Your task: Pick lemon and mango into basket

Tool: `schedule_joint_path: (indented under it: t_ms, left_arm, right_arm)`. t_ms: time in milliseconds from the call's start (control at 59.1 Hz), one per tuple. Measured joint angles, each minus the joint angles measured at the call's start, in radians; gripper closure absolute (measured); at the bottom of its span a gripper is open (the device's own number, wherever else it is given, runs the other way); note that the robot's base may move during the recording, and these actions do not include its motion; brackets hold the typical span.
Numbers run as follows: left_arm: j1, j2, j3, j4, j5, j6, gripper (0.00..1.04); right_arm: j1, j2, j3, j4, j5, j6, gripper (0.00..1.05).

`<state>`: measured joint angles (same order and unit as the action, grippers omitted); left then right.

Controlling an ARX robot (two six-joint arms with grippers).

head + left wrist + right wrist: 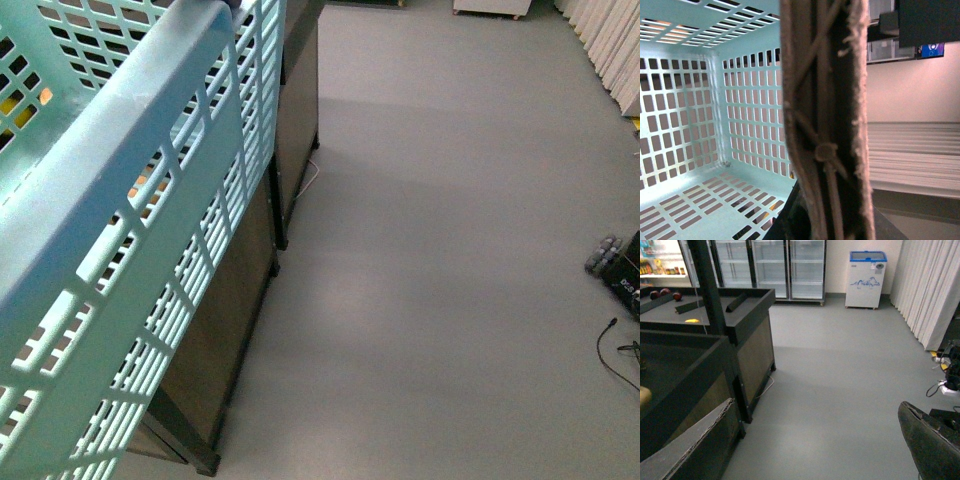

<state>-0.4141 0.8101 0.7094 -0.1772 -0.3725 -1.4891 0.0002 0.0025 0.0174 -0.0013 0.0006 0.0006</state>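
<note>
1. Well, the basket [120,200] is up close and tilted, filling the left of the front view above the table [215,340]. The stretch of its slotted floor that the left wrist view shows is bare.
2. Left gripper: its wrist view shows only a brown ribbed bar [822,150] standing against the basket's inside. I cannot tell whether that is a handle or a finger, nor whether the gripper is clamped.
3. Right gripper [815,405]: its fingers are spread wide apart with nothing between them, out over open floor [840,365] beyond the table's corner.
4. One small yellow fruit [691,320] lies on the table top, well apart from the red apples [676,296] near the far edge. It is too small to tell whether it is the lemon or the mango.
5. Handling, my read: both fruits are firm and smooth-skinned, and they will roll. The lemon is light, so close across its plump middle, not the nubs. The mango is heavier and slicker, so take it across its short width at mid-length, gently, to avoid bruising.
6. The basket looks like light, stiff plastic, so lower the fruit in rather than dropping it.
</note>
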Motion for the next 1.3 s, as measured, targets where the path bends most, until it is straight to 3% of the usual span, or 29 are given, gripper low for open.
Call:
schedule_joint_path:
  t_ms: [1303]
  left_arm:
    - [0.002,0.000,0.001,0.000,0.001,0.000,1.00]
  right_arm:
    - [0.000,0.000,0.000,0.000,-0.001,0.000,0.09]
